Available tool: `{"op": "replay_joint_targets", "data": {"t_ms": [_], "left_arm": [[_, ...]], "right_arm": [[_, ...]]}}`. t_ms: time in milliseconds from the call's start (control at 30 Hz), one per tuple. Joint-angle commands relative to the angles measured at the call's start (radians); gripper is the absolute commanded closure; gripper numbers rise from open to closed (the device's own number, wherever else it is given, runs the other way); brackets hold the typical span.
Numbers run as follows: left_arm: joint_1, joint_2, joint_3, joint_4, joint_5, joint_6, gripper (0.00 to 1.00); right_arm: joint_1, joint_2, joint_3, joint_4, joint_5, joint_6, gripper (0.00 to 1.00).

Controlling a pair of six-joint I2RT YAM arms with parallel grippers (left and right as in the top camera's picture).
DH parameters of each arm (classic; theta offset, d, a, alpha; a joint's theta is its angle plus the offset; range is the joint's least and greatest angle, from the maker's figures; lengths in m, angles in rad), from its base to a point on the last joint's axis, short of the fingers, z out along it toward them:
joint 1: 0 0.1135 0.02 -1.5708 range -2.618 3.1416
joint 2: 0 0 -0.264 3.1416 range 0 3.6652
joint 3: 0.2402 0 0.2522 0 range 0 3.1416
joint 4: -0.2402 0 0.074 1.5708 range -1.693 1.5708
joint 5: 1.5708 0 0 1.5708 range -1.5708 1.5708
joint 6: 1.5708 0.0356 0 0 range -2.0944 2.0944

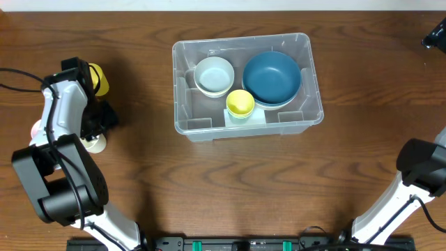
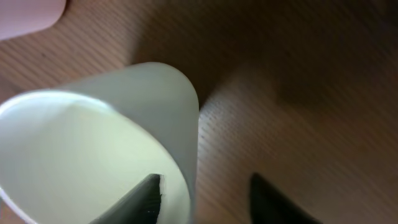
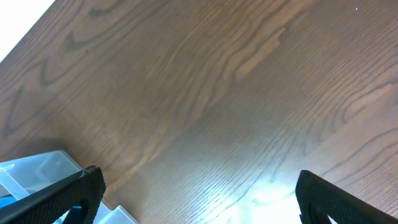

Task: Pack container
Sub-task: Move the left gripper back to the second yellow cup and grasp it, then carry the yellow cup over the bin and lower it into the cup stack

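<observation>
Left gripper (image 2: 205,184): jaws apart, straddling the wall of a cream cup (image 2: 93,149). One finger (image 2: 148,194) is inside the mouth, the other outside over the table (image 2: 311,93); no squeeze on the wall shows yet. In the overhead view the cup stands mouth up at the left edge, mid-height, with a pink object (image 2: 28,14) just beside it and a loose yellow cup (image 1: 98,79) higher in the frame. Right gripper (image 3: 198,180): fingers wide apart, nothing between them, over bare wood. Step in hand, as I judge it: pinch the cream cup by its rim and carry it across. To do it well, close squarely on the wall with the fingers seated deep enough that the thin side cannot pivot. Then lift straight up before travelling right, so the cup clears both the pink object and the bin's rim. The container (image 1: 178,90) sits at the centre of the overhead frame, slightly toward the top, well apart from the cup. Its mouth faces up at the camera, its long axis runs left to right across the frame, and its white label (image 1: 244,118) is at the lower side. Inside are a white bowl (image 1: 214,75) upper left, a blue bowl (image 1: 272,78) upper right and a small yellow cup (image 1: 240,103) lower middle. The bare lower-left corner looks the likeliest drop spot, or nesting in the white bowl.
</observation>
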Motion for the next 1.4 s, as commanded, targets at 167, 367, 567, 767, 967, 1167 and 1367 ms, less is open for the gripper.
{"op": "replay_joint_targets", "data": {"t_ms": [167,367,567,767,967,1167,1367], "left_arm": [[0.004,0.009,-0.011,-0.011,0.009,-0.001,0.94],[-0.006,0.003,-0.01,-0.035,0.148,0.027,0.94],[-0.085,-0.08,-0.007,-0.024,0.244,0.088,0.94],[-0.197,-0.248,0.031,-0.015,0.261,0.166,0.94],[-0.323,-0.464,0.047,0.082,0.261,0.175,0.94],[-0.452,-0.611,0.047,0.202,0.262,0.176,0.94],[-0.629,-0.594,0.046,0.308,0.261,0.172,0.94]], "right_arm": [[-0.004,-0.001,0.006,-0.003,0.004,0.013,0.01],[-0.004,-0.001,0.006,-0.003,0.004,0.013,0.01],[-0.002,-0.001,0.006,-0.003,0.004,0.013,0.01],[-0.005,-0.001,0.006,-0.003,0.003,0.013,0.01],[-0.004,-0.001,0.006,-0.003,0.003,0.013,0.01],[-0.004,-0.001,0.006,-0.003,0.003,0.013,0.01],[-0.004,-0.001,0.006,-0.003,0.004,0.013,0.01]]}}
